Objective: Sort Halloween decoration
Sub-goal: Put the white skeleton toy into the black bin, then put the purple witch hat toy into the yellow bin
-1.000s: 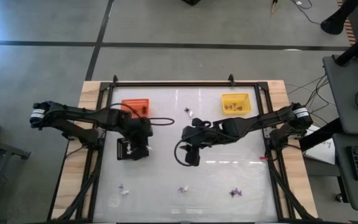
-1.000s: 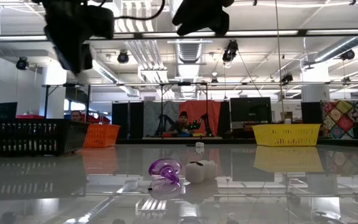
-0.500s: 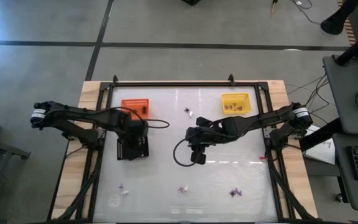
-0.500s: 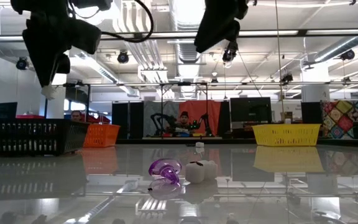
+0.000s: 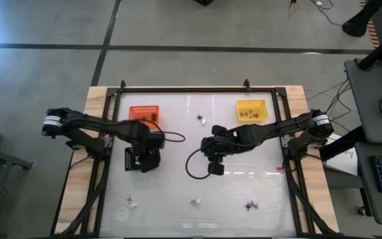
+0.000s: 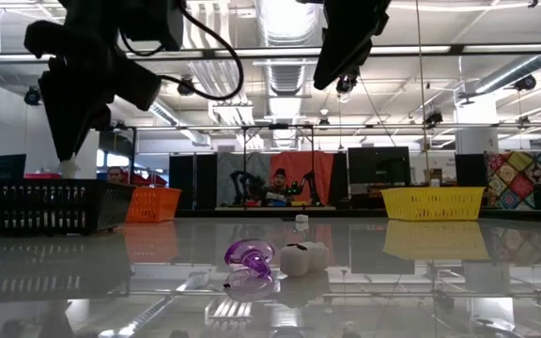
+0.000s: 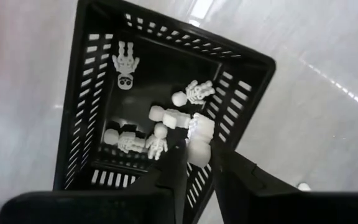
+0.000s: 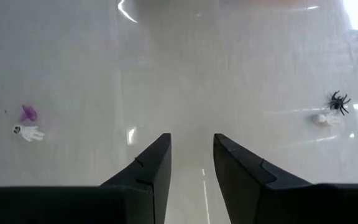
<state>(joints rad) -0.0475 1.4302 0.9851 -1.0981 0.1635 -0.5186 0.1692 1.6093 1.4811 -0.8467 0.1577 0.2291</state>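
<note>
White skeleton trinkets (image 7: 166, 118) lie in the black basket (image 7: 86, 81) under my left pincer (image 7: 197, 177), fingers slightly apart. My right pincer (image 8: 191, 165) hangs open, empty, over the glossy white desk (image 5: 257, 153), where a purple ring (image 6: 249, 255) rests. Beyond: ceiling lights, monitors, a seated person (image 6: 277, 178).

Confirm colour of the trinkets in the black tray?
White: the trinkets in the black tray are small skeleton-like figures. Left wrist view shows them best.

Bright overhead ceiling lights, glare streaks on the glossy table (image 8: 185, 74), soft low-view foreground.
</note>
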